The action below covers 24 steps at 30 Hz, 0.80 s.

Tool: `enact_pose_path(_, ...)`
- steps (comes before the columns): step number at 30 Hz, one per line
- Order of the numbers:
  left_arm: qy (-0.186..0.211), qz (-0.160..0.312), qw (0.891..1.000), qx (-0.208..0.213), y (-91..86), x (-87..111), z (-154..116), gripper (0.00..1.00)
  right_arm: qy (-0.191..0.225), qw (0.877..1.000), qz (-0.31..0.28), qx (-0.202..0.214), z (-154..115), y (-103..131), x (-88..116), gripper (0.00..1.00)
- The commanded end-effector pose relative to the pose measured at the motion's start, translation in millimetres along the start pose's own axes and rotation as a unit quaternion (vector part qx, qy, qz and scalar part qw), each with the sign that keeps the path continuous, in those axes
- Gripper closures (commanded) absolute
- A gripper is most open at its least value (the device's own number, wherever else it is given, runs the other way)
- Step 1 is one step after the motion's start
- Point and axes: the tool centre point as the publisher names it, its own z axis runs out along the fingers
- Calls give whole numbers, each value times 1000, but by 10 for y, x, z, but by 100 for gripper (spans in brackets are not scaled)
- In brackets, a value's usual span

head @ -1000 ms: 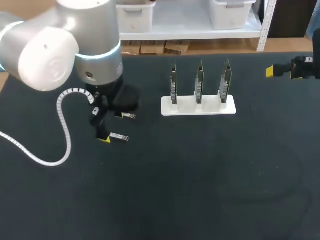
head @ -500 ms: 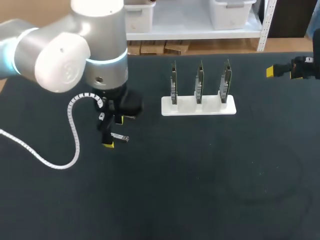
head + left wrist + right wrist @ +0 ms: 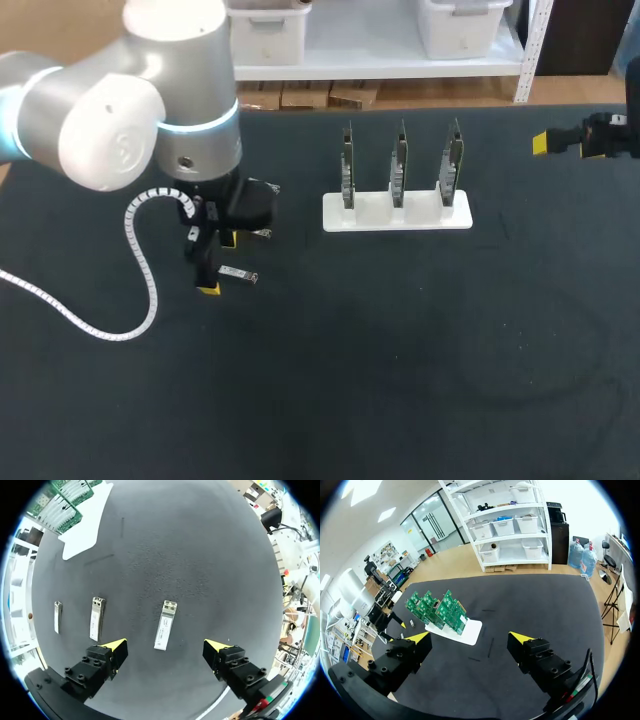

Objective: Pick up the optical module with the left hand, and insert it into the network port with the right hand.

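Left gripper (image 3: 166, 646) jaws wide apart, nothing clamped. Optical module (image 3: 165, 625) lies flat on the mat between the fingers, untouched: slim silver metal bar, darker at the end away from the gripper. Board rack (image 3: 397, 212) at its 2 o'clock. Right gripper (image 3: 470, 638) also spread, empty, at the rack's 2 o'clock.

Bare table (image 3: 400, 360) shows on either side of the optical module (image 3: 165, 625), which lies between the wide-spread fingers of the left gripper (image 3: 165, 650). A second module (image 3: 96, 618) lies just ahead of one fingertip. The white stand (image 3: 397, 213) of upright cards (image 3: 399, 160) is well apart.
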Motion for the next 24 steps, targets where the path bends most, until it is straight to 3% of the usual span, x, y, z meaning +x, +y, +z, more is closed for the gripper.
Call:
enact_pose_path(1, 3, 1, 1000, 5, 58, -21, 7, 0, 0, 1000, 0, 2, -5, 9, 5, 0)
enact_pose_path(24, -4, 10, 1000, 22, 128, -14, 147, 0, 0, 1000, 0, 2, -5, 9, 5, 0)
